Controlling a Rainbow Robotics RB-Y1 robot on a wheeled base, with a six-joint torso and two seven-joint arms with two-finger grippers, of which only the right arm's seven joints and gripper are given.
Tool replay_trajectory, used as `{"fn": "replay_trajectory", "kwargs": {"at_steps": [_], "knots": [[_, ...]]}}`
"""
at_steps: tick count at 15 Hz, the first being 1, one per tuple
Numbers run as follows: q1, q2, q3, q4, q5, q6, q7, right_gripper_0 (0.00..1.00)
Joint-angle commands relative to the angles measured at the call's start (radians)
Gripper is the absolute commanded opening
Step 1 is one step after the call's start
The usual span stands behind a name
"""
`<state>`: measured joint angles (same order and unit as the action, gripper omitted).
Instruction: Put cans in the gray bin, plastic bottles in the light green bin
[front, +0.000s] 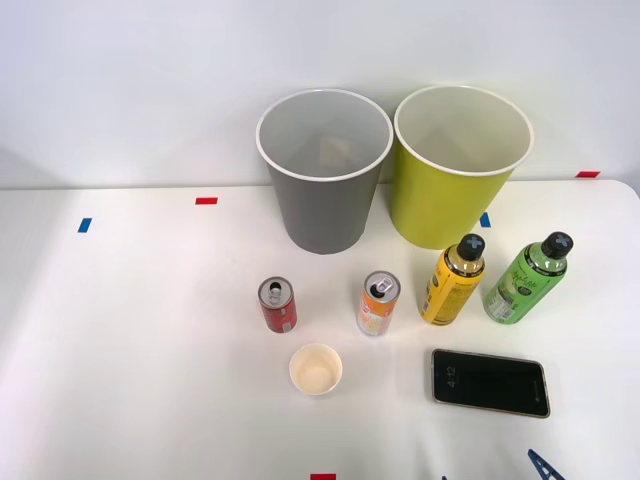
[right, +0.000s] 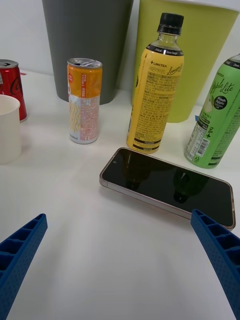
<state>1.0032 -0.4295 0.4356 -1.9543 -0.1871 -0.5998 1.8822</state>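
so i am hovering my right claw (right: 120, 270) low over the near edge of the table (front: 130, 330), fingers spread wide apart, pinching nothing. nothing is sorted yet: both bins are standing empty at the back, gray bin (front: 323, 170) to the left, light green bin (front: 460, 165) to the right, nearly touching.

the red can (front: 278, 305) and orange-and-white can (front: 378, 303) are standing upright in front of the gray bin; the yellow bottle (front: 452, 280) and green bottle (front: 525, 279) are standing close together before the green one.

risks i am noting:
- a dark phone (front: 490, 382) is lying flat between me and the bottles; a low approach is likely scraping or shoving it
- the two bottles are tall, narrow, near each other; closing on one, my outer finger is probably knocking the other over
- the paper cup (front: 316, 369) is sitting just in front of the cans, light, easily bumped into them
- the bins are side by side, so a drifting release is landing an item in the wrong one
- the cans' tops look open; tipping one may be spilling
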Motion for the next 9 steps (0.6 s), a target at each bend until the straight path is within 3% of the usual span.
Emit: {"fn": "replay_trajectory", "kwargs": {"at_steps": [1,9], "knots": [[0.0,0.0,0.0,0.0,0.0,0.0,0.0,1.0],[0.0,0.0,0.0,0.0,0.0,0.0,0.0,1.0]]}}
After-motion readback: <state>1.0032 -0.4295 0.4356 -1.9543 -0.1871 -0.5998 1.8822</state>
